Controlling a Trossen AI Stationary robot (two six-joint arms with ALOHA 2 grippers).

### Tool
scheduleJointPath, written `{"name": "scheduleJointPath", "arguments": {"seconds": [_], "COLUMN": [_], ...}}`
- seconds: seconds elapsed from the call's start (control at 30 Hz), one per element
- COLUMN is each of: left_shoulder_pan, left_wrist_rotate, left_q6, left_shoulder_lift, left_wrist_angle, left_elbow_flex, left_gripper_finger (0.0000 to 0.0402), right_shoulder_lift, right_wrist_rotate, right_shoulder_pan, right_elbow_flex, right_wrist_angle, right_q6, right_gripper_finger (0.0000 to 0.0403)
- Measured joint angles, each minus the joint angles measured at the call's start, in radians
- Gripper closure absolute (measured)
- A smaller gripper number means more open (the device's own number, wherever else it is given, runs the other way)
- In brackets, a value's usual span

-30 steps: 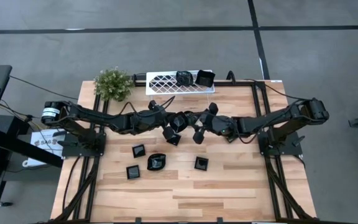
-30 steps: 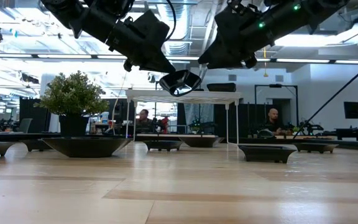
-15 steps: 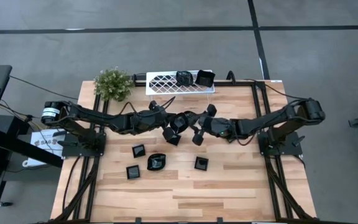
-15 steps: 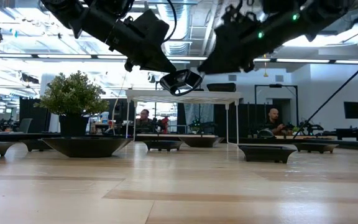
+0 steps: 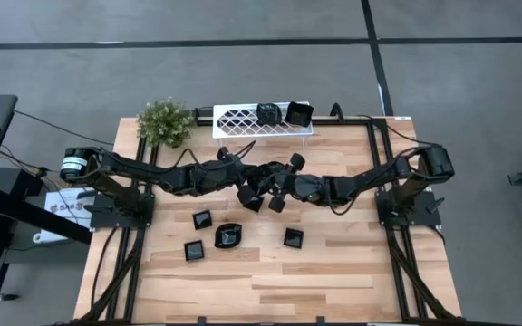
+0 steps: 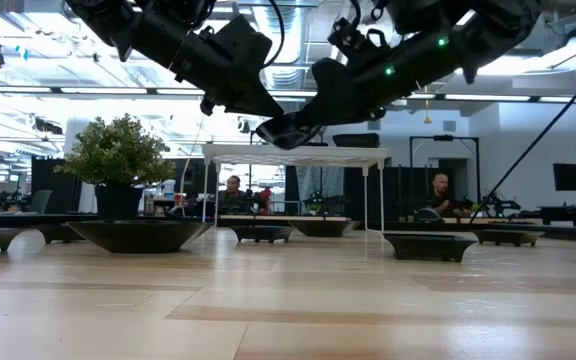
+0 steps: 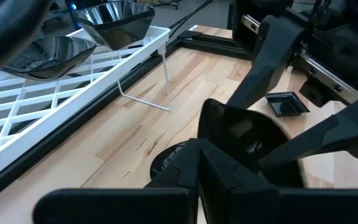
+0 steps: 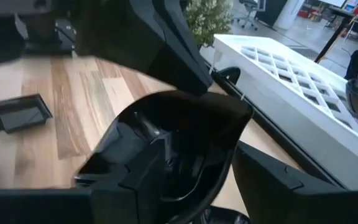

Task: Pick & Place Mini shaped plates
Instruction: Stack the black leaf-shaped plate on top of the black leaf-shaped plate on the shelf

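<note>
Above the middle of the bench [image 5: 333,272], well clear of the wood, the left gripper [image 5: 250,184] is clamped on a glossy black mini plate [image 6: 286,128], holding it in the air. The right gripper [image 5: 277,181] has its fingers partly open on either side of that same plate; the right wrist view shows the plate's dark bowl [image 8: 185,134] sitting between them, though whether they touch it cannot be told. Seen from the low view, the two arms meet over the plate in front of the white lattice rack [image 6: 293,153]. That rack [image 5: 243,120] stands along the bench's far edge, and two more black plates [image 5: 283,114] rest side by side on its right end; the left wrist view shows them as shiny bowls [image 7: 114,17] on the lattice. Four further plates lie on the wood nearer the front edge: a square one [image 5: 202,219], another square one [image 5: 193,250] toward the front-left, a rounded one [image 5: 227,235] between them, and a square one [image 5: 293,238] off to the right. A small potted plant [image 5: 165,121] stands at the far-left corner, just beside the rack.
</note>
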Motion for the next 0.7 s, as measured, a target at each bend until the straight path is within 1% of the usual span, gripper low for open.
{"name": "scheduleJointPath", "arguments": {"seconds": [0.23,0.7], "left_shoulder_pan": [0.0,0.0], "left_wrist_rotate": [0.0,0.001], "left_q6": [0.0,0.0], "left_shoulder_lift": [0.0,0.0], "left_wrist_angle": [0.0,0.0], "left_elbow_flex": [0.0,0.0], "left_gripper_finger": [0.0396,0.0396], "right_shoulder_lift": [0.0,0.0], "right_wrist_rotate": [0.038,0.038], "right_shoulder_pan": [0.001,0.001], "right_elbow_flex": [0.0,0.0], "right_wrist_angle": [-0.033,-0.046], "right_q6": [0.0,0.006], "right_gripper_finger": [0.0239,0.0261]}}
